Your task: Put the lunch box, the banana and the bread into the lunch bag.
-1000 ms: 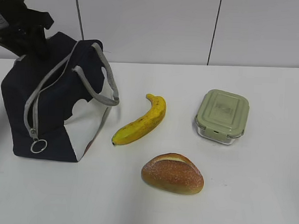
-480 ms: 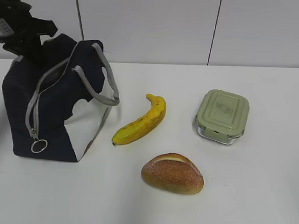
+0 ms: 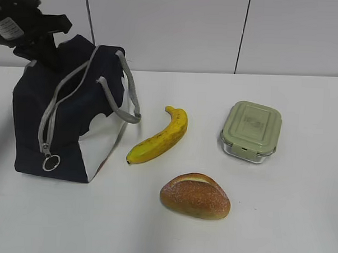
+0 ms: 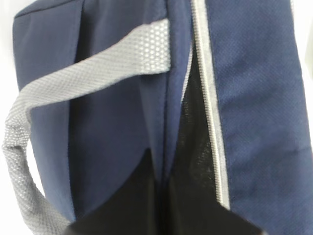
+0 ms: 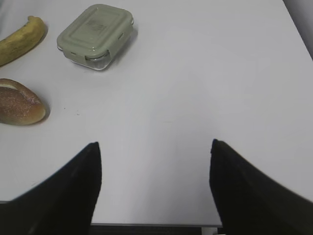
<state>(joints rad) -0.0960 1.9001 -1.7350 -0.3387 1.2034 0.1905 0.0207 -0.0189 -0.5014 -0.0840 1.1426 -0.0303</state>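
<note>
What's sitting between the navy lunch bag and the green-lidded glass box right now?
Only the speckled yellow banana, seen in the exterior view, lies between the navy fabric lunch bag and the sage-lidded glass lunch box.

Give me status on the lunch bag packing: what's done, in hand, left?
Done: nothing packed. The banana, bread and lunch box all sit on the table, outside the lunch bag.
In hand: the left gripper is shut at the bag's top rear edge, beside the partly open zipper.
Left: open the bag fully, then load all three. The right gripper is open, holding nothing.
</note>
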